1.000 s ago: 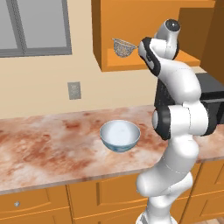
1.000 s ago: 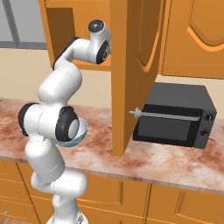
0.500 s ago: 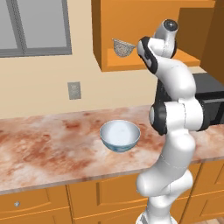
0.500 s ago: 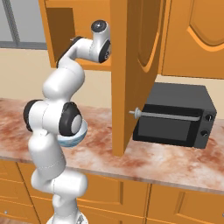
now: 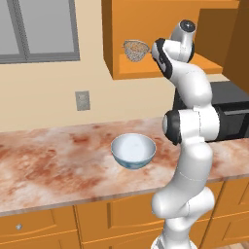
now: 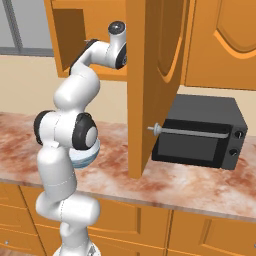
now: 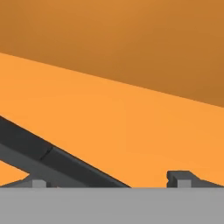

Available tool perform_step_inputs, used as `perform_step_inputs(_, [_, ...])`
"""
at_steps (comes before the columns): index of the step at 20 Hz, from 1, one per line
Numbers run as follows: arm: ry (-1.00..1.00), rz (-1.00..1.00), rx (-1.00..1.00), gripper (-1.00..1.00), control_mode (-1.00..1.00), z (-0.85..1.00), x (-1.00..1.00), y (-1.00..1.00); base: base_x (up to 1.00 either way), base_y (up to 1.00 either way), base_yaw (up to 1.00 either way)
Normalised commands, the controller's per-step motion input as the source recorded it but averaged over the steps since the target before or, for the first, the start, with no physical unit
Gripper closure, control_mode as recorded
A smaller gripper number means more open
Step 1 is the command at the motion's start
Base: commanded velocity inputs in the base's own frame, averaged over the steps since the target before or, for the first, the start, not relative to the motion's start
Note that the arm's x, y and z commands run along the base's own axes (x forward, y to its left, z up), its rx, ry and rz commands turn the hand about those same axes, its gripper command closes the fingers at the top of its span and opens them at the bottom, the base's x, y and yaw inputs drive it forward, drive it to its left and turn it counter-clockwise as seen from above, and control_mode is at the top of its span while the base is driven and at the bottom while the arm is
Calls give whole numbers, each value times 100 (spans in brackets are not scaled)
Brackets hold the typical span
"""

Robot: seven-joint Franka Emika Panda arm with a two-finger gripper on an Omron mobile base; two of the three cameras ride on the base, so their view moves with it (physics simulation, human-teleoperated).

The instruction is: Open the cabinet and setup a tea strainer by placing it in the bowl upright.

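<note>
The bowl [image 5: 133, 151] sits on the counter [image 5: 48, 165] near my base. My gripper [image 7: 109, 180] is up inside the open cabinet [image 5: 146, 19], fingers apart, the tea strainer [image 5: 136, 49] handle crossing by the left fingertip; whether they grip it, I cannot tell

Marbled counter [image 5: 53, 165], cream wall [image 5: 53, 104]

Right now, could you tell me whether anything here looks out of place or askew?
Nothing is spilled or damaged. The tea strainer lies in the open cabinet, not in the bowl, which sits upright on the counter.
</note>
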Motion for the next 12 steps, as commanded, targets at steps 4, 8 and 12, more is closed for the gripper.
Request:
perform_step_inputs(4, [0, 6, 0, -100, -100, -1, 5, 0, 0, 0, 0])
perform_step_inputs(8, [0, 8, 0, -100, -100, 0, 2, 0, 0, 0, 0])
perform_step_inputs(12, [0, 10, 0, -100, -100, -2, 1, 0, 0, 0, 0])
